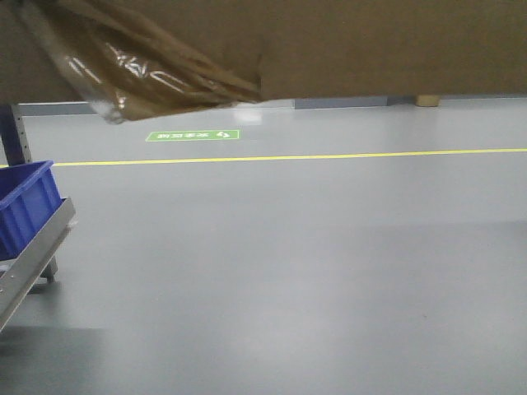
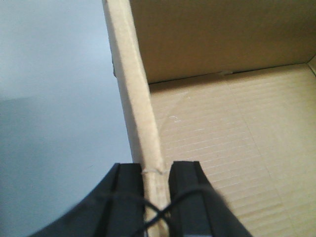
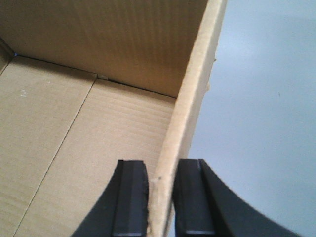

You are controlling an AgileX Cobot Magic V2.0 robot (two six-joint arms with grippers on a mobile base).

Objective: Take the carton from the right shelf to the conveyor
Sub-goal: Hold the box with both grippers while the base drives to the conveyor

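a: where's the carton?
b: aloft over the floor, left gripper and right gripper each clenched on a side wall.
a: risk?
b: thin walls may buckle or slip if the arms drift apart; conveyor isn't visible, perhaps far.

one carton, one blue bin, one yellow line, one green sign (four fingers)
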